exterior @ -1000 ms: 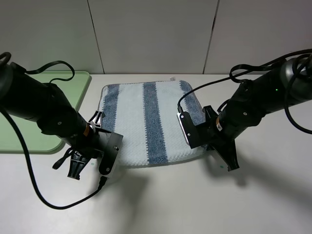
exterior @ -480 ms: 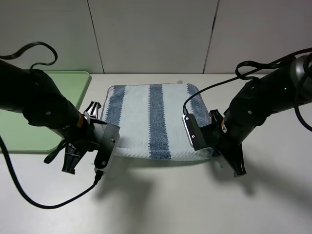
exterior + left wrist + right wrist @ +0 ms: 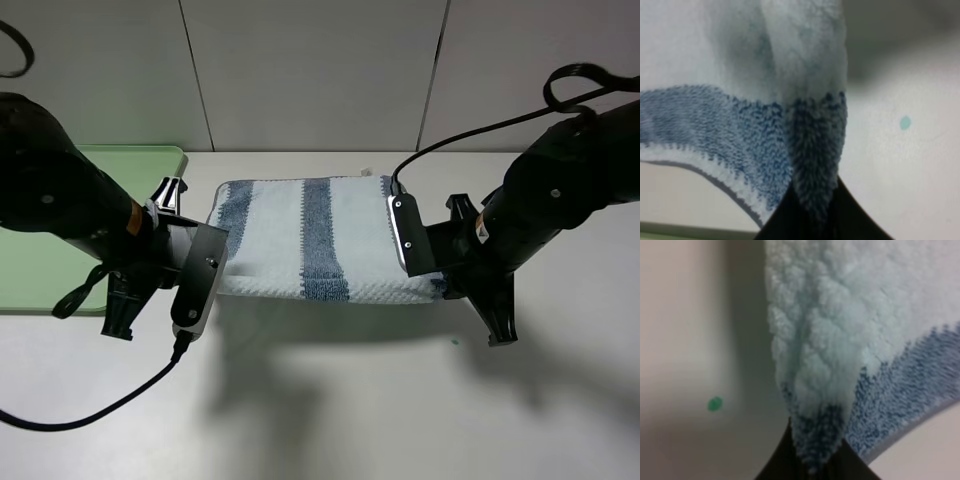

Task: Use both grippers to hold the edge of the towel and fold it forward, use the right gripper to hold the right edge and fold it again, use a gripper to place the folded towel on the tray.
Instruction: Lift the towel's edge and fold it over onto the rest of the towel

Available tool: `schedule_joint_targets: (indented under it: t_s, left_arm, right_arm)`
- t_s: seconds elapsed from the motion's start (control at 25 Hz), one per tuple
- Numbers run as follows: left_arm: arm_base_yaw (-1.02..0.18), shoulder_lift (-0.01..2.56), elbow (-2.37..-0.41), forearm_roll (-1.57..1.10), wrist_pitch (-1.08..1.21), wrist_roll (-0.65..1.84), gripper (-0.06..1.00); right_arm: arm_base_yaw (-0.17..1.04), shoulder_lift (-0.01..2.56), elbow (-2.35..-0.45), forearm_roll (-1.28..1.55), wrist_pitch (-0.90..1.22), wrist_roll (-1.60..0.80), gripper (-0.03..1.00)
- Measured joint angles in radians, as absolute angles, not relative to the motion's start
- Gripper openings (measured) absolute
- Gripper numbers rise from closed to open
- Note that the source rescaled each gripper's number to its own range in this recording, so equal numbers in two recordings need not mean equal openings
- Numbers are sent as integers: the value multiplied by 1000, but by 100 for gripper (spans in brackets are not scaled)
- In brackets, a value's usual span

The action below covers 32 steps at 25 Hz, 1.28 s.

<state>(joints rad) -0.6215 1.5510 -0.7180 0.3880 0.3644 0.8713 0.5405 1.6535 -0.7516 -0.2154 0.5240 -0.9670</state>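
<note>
I observe the left tool [image 3: 812,220] clamped on the near left corner of the striped towel [image 3: 320,235] and the right tool [image 3: 812,465] clamped on its near right corner. The near edge hangs above the counter [image 3: 330,400] between them; the far part lies beside the green tray [image 3: 45,285].

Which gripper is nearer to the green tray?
Left. The left gripper holds the towel corner beside the tray; the right gripper holds the opposite corner, with the towel between them.
</note>
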Motion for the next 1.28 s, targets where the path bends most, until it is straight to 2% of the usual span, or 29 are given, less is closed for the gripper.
schedule_joint_targets:
  t_s: [0.44, 0.64, 0.84, 1.28]
  left_arm:
    - [-635, 1420, -718, 375, 459, 871, 0]
    - [-738, 1394, -718, 409, 524, 866, 0]
    - [-825, 1394, -718, 461, 562, 747, 0]
    - [-843, 1372, -730, 508, 626, 592, 0]
  right_arm:
    - [543, 1446, -752, -154, 628, -967, 0]
    - [543, 1375, -751, -134, 693, -967, 0]
    - [543, 1322, -750, -100, 742, -967, 0]
    - [543, 1214, -750, -38, 790, -967, 0]
